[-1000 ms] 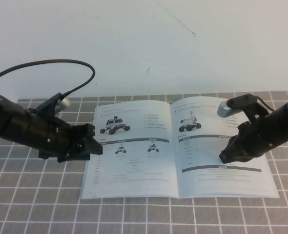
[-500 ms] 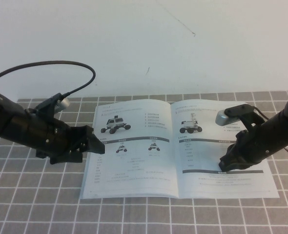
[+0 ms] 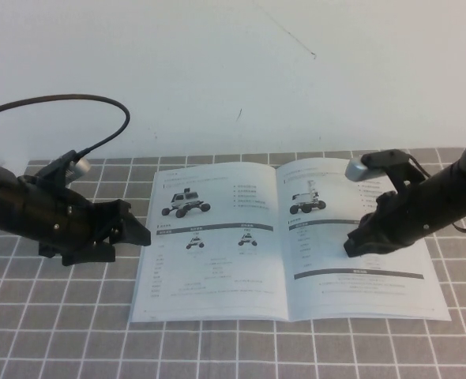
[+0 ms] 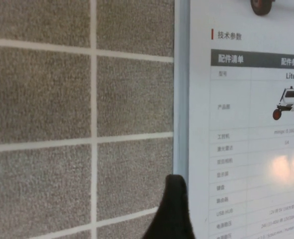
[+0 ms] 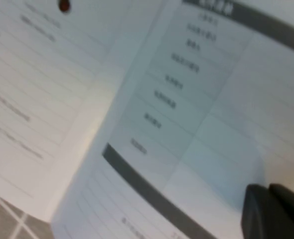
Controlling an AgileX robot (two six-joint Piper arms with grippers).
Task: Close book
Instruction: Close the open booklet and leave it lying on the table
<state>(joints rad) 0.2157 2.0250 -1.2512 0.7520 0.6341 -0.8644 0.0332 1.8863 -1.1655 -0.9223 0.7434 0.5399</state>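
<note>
- Lying open and flat on the bench (image 3: 59,324), the book (image 3: 225,268) shows two white pages printed with small wheeled vehicles, tables and lines of text.
- The book's spine runs straight away from the robot, and the grey cloth with pale grid lines that covers the bench shows on every side of it.
- The left gripper (image 3: 142,234) sits low over the cloth just beside the book's left edge, about halfway along that edge, and points toward the page.
- Its jaws are narrow, drawn together into a single dark fingertip (image 4: 172,211) that ends over the cloth right next to the page border. Whether it touches the paper cannot be told.
- The right gripper (image 3: 353,246) is on the book's right page, between the spine and the outer edge, with its tip down at the paper just above a dark printed band.
- Its jaws are also narrow, seen in the right wrist view as two dark fingers (image 5: 279,214) pressed side by side, holding nothing.
- A black cable (image 3: 75,99) arcs above the left arm, well to the left of the book.
- A silver camera (image 3: 359,169) on the right wrist hangs over the far part of the book's right page.
</note>
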